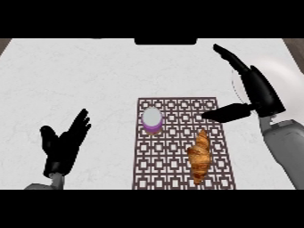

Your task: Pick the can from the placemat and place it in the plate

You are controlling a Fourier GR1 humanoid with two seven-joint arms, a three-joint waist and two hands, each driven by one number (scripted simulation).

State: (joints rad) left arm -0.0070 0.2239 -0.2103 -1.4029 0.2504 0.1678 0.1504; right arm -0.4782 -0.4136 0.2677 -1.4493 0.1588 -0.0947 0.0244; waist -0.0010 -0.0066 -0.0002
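Observation:
A purple can (152,120) with a pale silver top stands upright on the upper left part of a brown lattice placemat (180,164). A white plate (292,91) lies at the right of the counter, partly hidden behind my right hand (259,91). That hand is open, its fingers stretched toward the far side and its thumb pointing left over the placemat's right edge, well apart from the can. My left hand (63,144) rests open at the lower left, fingers up.
A golden croissant (199,156) lies on the placemat's lower right, below and right of the can. A dark object (165,41) sits at the counter's far edge. The counter top is white marble.

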